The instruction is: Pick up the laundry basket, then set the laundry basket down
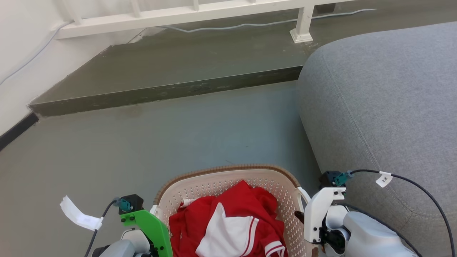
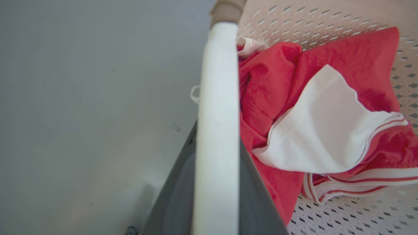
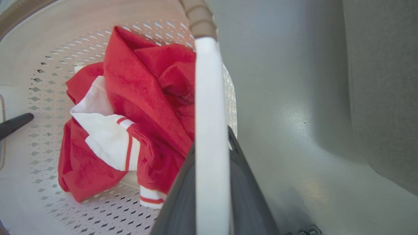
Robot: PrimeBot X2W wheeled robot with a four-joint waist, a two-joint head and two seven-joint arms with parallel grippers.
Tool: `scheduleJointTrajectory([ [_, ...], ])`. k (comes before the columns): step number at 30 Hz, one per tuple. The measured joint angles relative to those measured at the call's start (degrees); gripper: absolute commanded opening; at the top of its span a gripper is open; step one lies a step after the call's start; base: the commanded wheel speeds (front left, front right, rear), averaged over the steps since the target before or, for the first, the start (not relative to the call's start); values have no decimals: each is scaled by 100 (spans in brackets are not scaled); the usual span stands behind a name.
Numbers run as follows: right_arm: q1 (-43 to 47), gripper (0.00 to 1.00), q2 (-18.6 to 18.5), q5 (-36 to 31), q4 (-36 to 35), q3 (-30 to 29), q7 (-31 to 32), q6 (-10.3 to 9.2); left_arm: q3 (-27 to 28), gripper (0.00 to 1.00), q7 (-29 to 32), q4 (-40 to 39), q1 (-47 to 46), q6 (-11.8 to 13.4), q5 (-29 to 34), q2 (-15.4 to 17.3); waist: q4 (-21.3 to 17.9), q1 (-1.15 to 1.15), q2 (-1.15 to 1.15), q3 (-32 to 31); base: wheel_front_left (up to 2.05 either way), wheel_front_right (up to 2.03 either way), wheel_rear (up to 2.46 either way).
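The laundry basket, cream with perforated sides and a brown woven-look rim, sits at the bottom middle of the head view between my two arms. A red and white garment lies crumpled inside it. In the left wrist view my left gripper is shut on the basket's white left handle, one dark finger on each side. My right gripper is shut the same way on the white right handle. A dark finger of the left gripper shows inside the basket's left wall. Whether the basket's base touches the floor is hidden.
A grey sofa stands close on the right, almost against the basket. Grey floor stretches ahead to a raised dark step with a white railing post and a cable. A white wall runs along the left.
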Motion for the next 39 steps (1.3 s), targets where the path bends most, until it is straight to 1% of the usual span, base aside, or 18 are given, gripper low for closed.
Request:
scheduleJointTrajectory([
  [7, -104, 0, -22, 40, -13, 14, -9, 0, -8, 0, -137, -80, -20, 79, -34, 5, -25, 0, 0, 152, 0, 0, 0],
  [14, -471, 0, -107, 34, -118, 54, -115, 0, -1, 0, -425, -137, -283, 130, -32, 14, -59, 0, 0, 501, 0, 0, 0],
  [19, -672, 0, -164, 30, -191, 62, -310, 0, 8, 0, -641, -138, -490, 135, -29, 10, -95, 0, 0, 795, 0, 0, 0],
  [21, -742, 0, -174, 29, -203, 59, -355, 0, 24, 0, -720, -145, -558, 175, -27, 8, -110, 1, 0, 919, 0, 0, 0],
  [33, -1356, 0, -310, 12, -322, 18, -717, 1, 166, 0, -1192, -267, -1178, 182, -27, 10, -156, 1, 0, 1788, 0, 0, 0],
  [39, -1646, 0, -369, -23, -331, -29, -1038, 4, 191, 0, -1319, -343, -1503, 182, -27, 11, -146, 1, 0, 2349, 0, 0, 0],
])
